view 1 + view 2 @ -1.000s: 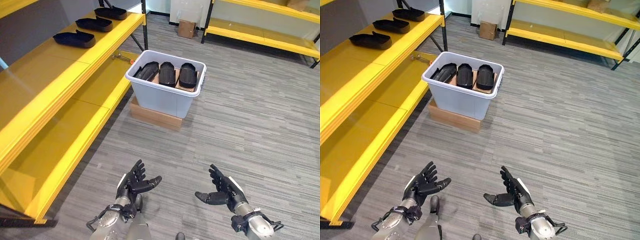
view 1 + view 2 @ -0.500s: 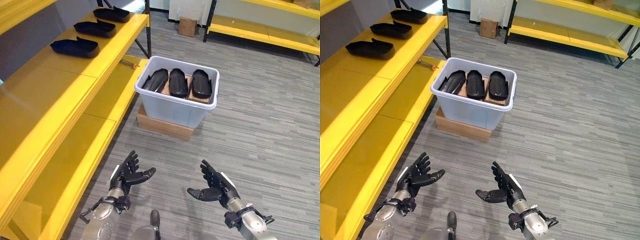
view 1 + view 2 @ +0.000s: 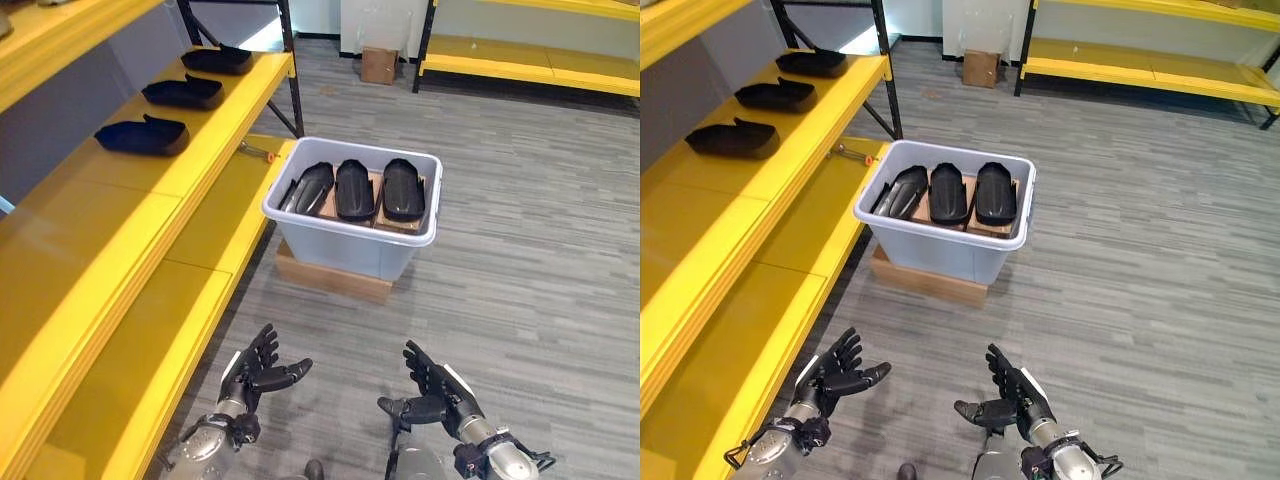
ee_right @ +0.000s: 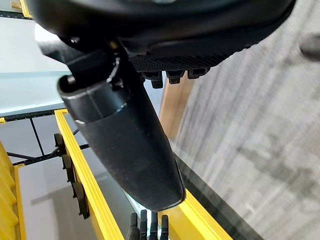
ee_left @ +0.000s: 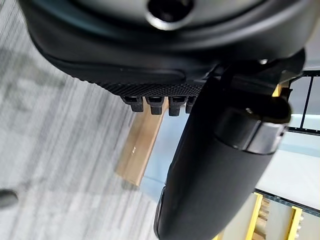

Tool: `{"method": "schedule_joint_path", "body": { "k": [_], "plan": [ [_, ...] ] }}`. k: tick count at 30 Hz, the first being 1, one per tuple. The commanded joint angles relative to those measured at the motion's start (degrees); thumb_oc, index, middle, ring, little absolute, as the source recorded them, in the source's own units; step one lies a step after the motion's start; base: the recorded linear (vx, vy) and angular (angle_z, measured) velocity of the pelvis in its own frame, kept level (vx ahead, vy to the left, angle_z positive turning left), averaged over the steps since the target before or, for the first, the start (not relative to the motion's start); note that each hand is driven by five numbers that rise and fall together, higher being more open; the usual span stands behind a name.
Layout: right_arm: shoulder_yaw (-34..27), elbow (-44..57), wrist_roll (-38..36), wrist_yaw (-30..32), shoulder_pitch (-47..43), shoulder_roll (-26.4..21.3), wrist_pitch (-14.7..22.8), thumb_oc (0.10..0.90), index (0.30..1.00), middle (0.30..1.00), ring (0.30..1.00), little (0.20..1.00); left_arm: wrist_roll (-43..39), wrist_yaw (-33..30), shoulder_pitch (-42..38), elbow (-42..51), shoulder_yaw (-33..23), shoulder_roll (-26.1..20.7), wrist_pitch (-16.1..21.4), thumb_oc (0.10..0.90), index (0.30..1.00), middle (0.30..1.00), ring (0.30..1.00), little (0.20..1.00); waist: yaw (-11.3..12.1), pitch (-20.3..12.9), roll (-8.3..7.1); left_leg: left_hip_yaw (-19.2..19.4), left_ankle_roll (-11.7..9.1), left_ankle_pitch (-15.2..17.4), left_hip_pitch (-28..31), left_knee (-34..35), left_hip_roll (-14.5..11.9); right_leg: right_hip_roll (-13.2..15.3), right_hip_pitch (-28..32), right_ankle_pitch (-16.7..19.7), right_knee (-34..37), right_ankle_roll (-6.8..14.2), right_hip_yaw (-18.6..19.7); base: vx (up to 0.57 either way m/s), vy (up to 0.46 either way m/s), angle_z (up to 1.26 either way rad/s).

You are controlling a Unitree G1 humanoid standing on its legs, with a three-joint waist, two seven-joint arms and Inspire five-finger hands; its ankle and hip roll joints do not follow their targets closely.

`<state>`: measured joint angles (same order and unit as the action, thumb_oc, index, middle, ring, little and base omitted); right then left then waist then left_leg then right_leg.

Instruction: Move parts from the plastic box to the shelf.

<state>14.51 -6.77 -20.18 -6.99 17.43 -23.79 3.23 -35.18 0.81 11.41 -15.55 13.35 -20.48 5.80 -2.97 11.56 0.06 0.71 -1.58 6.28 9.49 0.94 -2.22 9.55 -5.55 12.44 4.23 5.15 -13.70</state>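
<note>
left hand: we see fingers spread and relaxed, thumb out to the side, holding nothing; low near the floor, well short of the box
right hand: same pose, fingers splayed, thumb pointing inward, palm bare; level with the left, a gap of floor between them
parts: three dark moulded pieces stand side by side inside the plastic box; leftmost one leans toward the box's shelf-side wall; we judge none lifted yet
box support: box sits on a low cardboard base, just beside the yellow shelf; a small tool lies on the lower tier near the box
already shelved: three like parts lie in a row on the upper tier, spaced apart; bare yellow surface on the nearer side of them
risk, reach: we think a one-handed grab on a long part could let it tip or slip; the leaning one may jam against the wall
risk, edges: box rim is raised, a dragged part could catch it and shift the box on its base; shelf lip and black upright sit close to the carry path
open room: carpet on the right of the box is wide and bare; we judge approach easiest from there and from the front
</note>
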Motion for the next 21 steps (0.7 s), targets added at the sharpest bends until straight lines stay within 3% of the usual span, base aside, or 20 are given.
{"method": "schedule_joint_path", "body": {
  "k": [1, 4, 7, 8, 10, 12, 13, 15, 16, 18, 19, 20, 21],
  "plan": [
    [-2.19, 6.52, -0.26, -0.49, -3.35, -1.20, 5.27, 0.900, 1.000, 1.000, 1.000, 1.000, 0.75, 2.20, -3.58, 6.48, -1.88, -1.62, 4.39, 0.900, 1.000, 1.000, 1.000, 1.000, -0.72, -3.64, -1.73, 2.83, -1.43, 2.97, 2.61, -6.26, -2.91, -0.28, -1.59, -5.05, -4.71, 2.54, -0.33, 0.26, -0.218, 0.07],
    [-2.40, 5.96, -0.93, -0.21, -4.08, -1.68, 5.46, 0.900, 1.000, 1.000, 1.000, 1.000, 0.21, 1.86, -4.41, 6.31, -1.88, -1.40, 4.38, 0.900, 1.000, 1.000, 1.000, 1.000, -0.91, -4.01, -1.36, 2.14, -3.38, -1.50, 0.28, -12.01, -5.47, -3.06, -0.48, -8.10, -5.32, 0.14, -0.28, 0.24, -0.249, 0.05],
    [-2.17, 5.80, -1.43, 0.18, -4.83, -2.52, 5.71, 0.900, 1.000, 1.000, 1.000, 1.000, -0.53, 1.17, -5.00, 6.83, -1.95, -1.20, 4.38, 0.900, 1.000, 1.000, 1.000, 1.000, 0.10, -2.88, -1.92, 0.97, -4.56, -7.85, -5.67, -26.10, -7.18, -5.52, 2.55, -10.62, -4.52, -2.81, -0.19, 0.16, -0.249, -0.05],
    [-2.21, 6.01, -1.31, 0.32, -5.13, -2.96, 5.76, 0.900, 1.000, 1.000, 1.000, 1.000, -0.72, 1.27, -5.12, 7.03, -2.06, -1.30, 4.45, 0.900, 1.000, 1.000, 1.000, 1.000, 0.61, -2.28, -2.68, 0.58, -4.55, -9.78, -8.08, -30.16, -6.63, -5.57, 3.59, -11.29, -4.02, -3.59, 0.10, 0.14, -0.247, -0.10],
    [-2.28, 6.22, -1.06, 0.54, -5.31, -3.42, 5.79, 0.900, 1.000, 1.000, 1.000, 1.000, -0.32, 1.18, -4.80, 7.60, -2.35, -1.60, 4.26, 0.900, 1.000, 1.000, 1.000, 1.000, 1.24, -1.32, -3.36, 1.50, -4.24, -11.76, -11.11, -37.71, -7.76, -6.59, 5.34, -12.75, -3.98, -5.08, -0.15, 0.15, -0.218, -0.08],
    [-2.28, 6.02, -0.83, 0.94, -5.20, -3.60, 5.62, 0.900, 1.000, 1.000, 1.000, 1.000, -0.44, 1.15, -4.48, 7.72, -2.28, -1.54, 3.97, 0.900, 1.000, 1.000, 1.000, 1.000, 1.99, -0.51, -3.80, 3.42, -3.42, -11.84, -13.65, -38.99, -8.69, -7.13, 7.15, -13.76, -3.50, -5.90, 0.15, 0.16, -0.159, -0.08],
    [-2.25, 5.95, -0.78, 1.04, -5.13, -3.55, 5.57, 0.900, 1.000, 1.000, 1.000, 1.000, -0.49, 1.14, -4.34, 7.67, -2.29, -1.48, 3.96, 0.900, 1.000, 1.000, 1.000, 1.000, 2.15, -0.30, -3.96, 4.19, -3.25, -11.61, -15.08, -38.55, -9.00, -7.15, 7.73, -14.04, -3.29, -5.92, -0.02, 0.13, -0.095, -0.07],
    [-2.57, 5.97, -0.76, 1.30, -4.79, -3.63, 5.71, 0.900, 1.000, 1.000, 1.000, 1.000, -0.55, 1.01, -4.05, 7.62, -2.21, -1.45, 3.93, 0.900, 1.000, 1.000, 1.000, 1.000, 2.92, 0.09, -4.53, 5.30, -2.42, -8.12, -19.23, -33.80, -9.00, -6.93, 9.13, -14.66, -2.47, -5.48, -0.05, 0.18, -0.020, 0.17],
    [-2.69, 5.76, -0.73, 1.19, -4.42, -3.71, 5.93, 0.900, 1.000, 1.000, 1.000, 1.000, -0.33, 1.19, -3.50, 7.31, -2.14, -1.69, 4.05, 0.900, 1.000, 1.000, 1.000, 1.000, 3.10, -0.02, -4.82, 5.84, -2.38, -7.69, -20.63, -26.53, -9.63, -6.95, 9.59, -15.28, -2.31, -4.87, 0.30, 0.16, 0.029, 0.24],
    [-2.68, 5.76, -0.72, 1.19, -4.40, -3.70, 5.93, 0.900, 1.000, 1.000, 1.000, 1.000, -0.33, 1.20, -3.49, 7.31, -2.13, -1.70, 4.06, 0.900, 1.000, 1.000, 1.000, 1.000, 3.18, 0.01, -4.92, 5.99, -2.36, -7.80, -20.40, -26.26, -9.54, -6.84, 9.63, -15.30, -2.33, -4.84, 0.39, 0.10, 0.030, -0.12],
    [-2.75, 5.49, -0.69, 1.26, -4.03, -3.64, 6.08, 0.900, 1.000, 1.000, 1.000, 1.000, -0.25, 1.27, -3.07, 7.29, -2.13, -1.74, 4.07, 0.900, 1.000, 1.000, 1.000, 1.000, 3.33, -0.10, -4.91, 6.15, -2.50, -8.85, -20.75, -18.63, -10.23, -6.77, 10.03, -15.71, -2.32, -4.41, 0.39, 0.40, 0.196, -0.43],
    [-2.35, 5.06, -0.27, 0.86, -3.76, -3.62, 6.57, 0.900, 1.000, 1.000, 1.000, 1.000, 1.37, 0.71, -2.84, 6.51, -2.67, -1.71, 4.21, 0.900, 1.000, 1.000, 1.000, 1.000, 3.98, -0.77, -3.43, 2.17, -4.41, -16.60, -20.20, 0.86, -11.36, -8.18, 12.30, -17.76, -2.29, -3.87, 1.54, 0.46, 0.225, -0.37],
    [-2.30, 4.88, -0.20, 0.75, -3.74, -3.66, 6.39, 0.900, 1.000, 1.000, 1.000, 1.000, 1.61, 0.84, -2.98, 6.17, -2.76, -1.70, 4.25, 0.900, 1.000, 1.000, 1.000, 1.000, 3.87, -0.84, -3.24, 2.68, -4.79, -17.60, -19.34, 2.29, -11.60, -8.29, 12.83, -18.12, -2.45, -3.87, 1.65, 0.46, 0.243, -0.12]
  ]
}}
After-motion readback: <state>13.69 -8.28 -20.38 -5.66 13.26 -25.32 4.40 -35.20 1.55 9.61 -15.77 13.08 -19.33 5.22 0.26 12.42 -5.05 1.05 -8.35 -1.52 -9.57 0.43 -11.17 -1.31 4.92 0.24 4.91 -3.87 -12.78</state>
